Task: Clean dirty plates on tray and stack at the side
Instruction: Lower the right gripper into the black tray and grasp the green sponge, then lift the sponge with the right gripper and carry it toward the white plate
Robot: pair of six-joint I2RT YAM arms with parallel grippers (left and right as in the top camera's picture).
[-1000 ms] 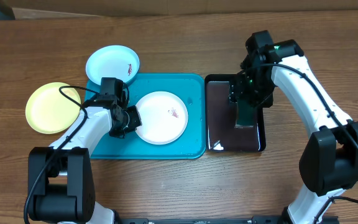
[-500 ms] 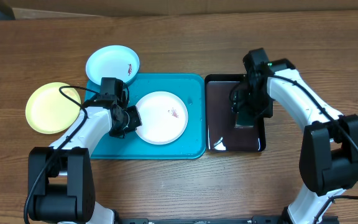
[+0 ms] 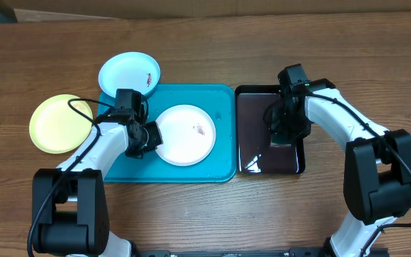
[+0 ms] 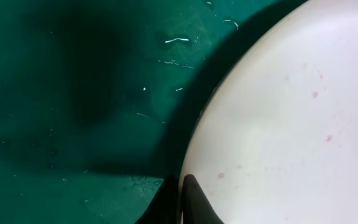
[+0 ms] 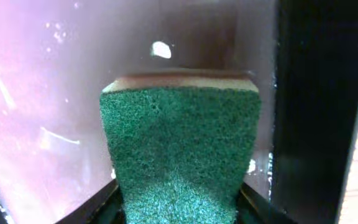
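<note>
Three plates [image 3: 185, 134], one blue tray [image 3: 220, 114], one black tray [image 3: 252, 128], one sponge [image 5: 179, 155].

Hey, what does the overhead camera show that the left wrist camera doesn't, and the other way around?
Only overhead: the blue plate, the yellow plate, the black tray and the table. Only left wrist: faint pink specks on the white plate, fine scratches on the turquoise tray, and the left jaws closed on the plate's rim. Both: the white plate lying on the turquoise tray.

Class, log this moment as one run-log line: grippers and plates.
left gripper: shut on white plate rim | right gripper: straddles green sponge, grip unclear | blue plate: overlaps turquoise tray corner | yellow plate: on table
</note>
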